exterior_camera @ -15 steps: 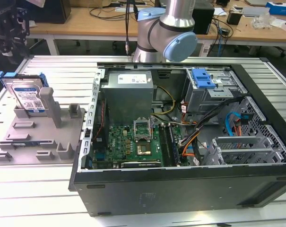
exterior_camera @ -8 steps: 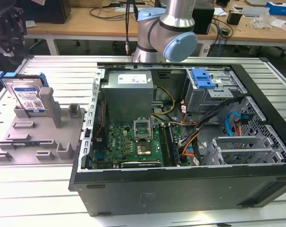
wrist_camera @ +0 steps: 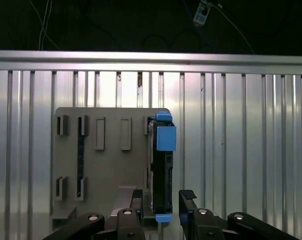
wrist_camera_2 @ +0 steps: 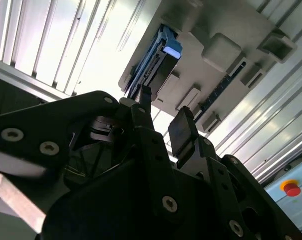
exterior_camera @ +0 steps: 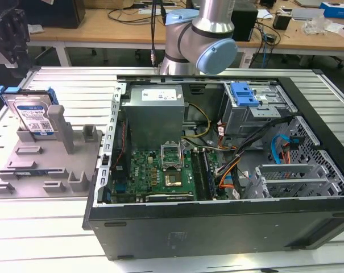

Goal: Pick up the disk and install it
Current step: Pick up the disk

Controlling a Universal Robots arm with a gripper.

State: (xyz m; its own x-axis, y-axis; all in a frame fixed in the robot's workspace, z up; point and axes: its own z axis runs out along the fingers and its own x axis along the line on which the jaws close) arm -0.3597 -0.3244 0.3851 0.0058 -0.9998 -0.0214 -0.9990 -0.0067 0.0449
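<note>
The disk (exterior_camera: 33, 114) stands on edge in a slot of the grey holder (exterior_camera: 44, 165) at the exterior view's left. It is a silver drive with a white-and-blue label and a blue bracket. My black gripper (exterior_camera: 9, 31) hangs above it, apart from it. In the first wrist view the disk (wrist_camera: 162, 170) shows edge-on, and the open gripper (wrist_camera: 162, 199) has one fingertip on each side of its line. In the second wrist view the gripper (wrist_camera_2: 163, 116) is open with nothing between its fingers (wrist_camera_2: 180, 131), and the disk (wrist_camera_2: 161, 59) lies beyond them.
An open computer case (exterior_camera: 217, 227) fills the exterior view's right, with a grey power-supply box (exterior_camera: 154, 111), a blue latch on a metal cage (exterior_camera: 244, 94) and a green motherboard (exterior_camera: 160, 170). The arm's base (exterior_camera: 200, 34) stands behind it. The ribbed metal table (exterior_camera: 41, 227) carries everything.
</note>
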